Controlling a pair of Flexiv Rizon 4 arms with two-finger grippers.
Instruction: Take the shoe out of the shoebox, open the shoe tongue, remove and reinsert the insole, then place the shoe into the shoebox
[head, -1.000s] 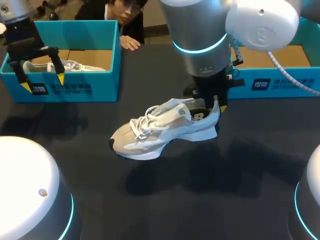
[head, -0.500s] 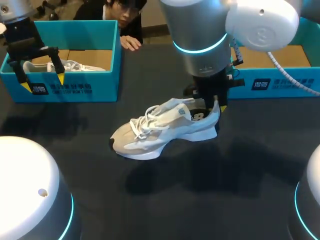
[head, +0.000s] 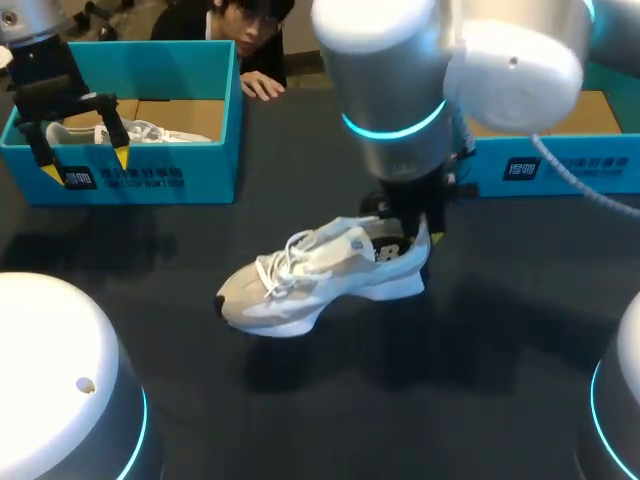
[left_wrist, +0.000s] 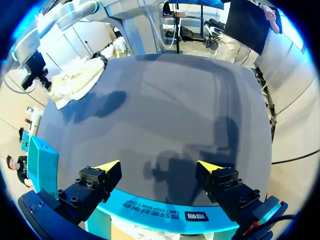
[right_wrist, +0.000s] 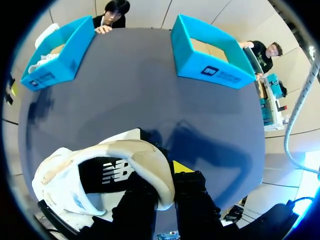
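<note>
Right now the right gripper (head: 415, 228) (right_wrist: 165, 185) is pinching the heel collar of the white and beige lace-up sneaker (head: 320, 275) (right_wrist: 150, 160), one finger inside the opening and the other pressing on the outside of the heel. The sneaker is hanging from the gripper just above the middle of the dark table (head: 500, 330), its shadow lying on the surface nearer the near edge. Its long axis is running mostly left to right across the table, the toe pointing toward the left edge and slightly toward the near edge, the heel toward the right. The left gripper (head: 85, 160) (left_wrist: 159, 167) is hovering with its fingers spread wide and nothing between them, over the front wall of the teal cardboard shoebox (head: 150, 180) at the table's far left corner. A second teal shoebox (head: 540, 165) is sitting at the far right corner.
</note>
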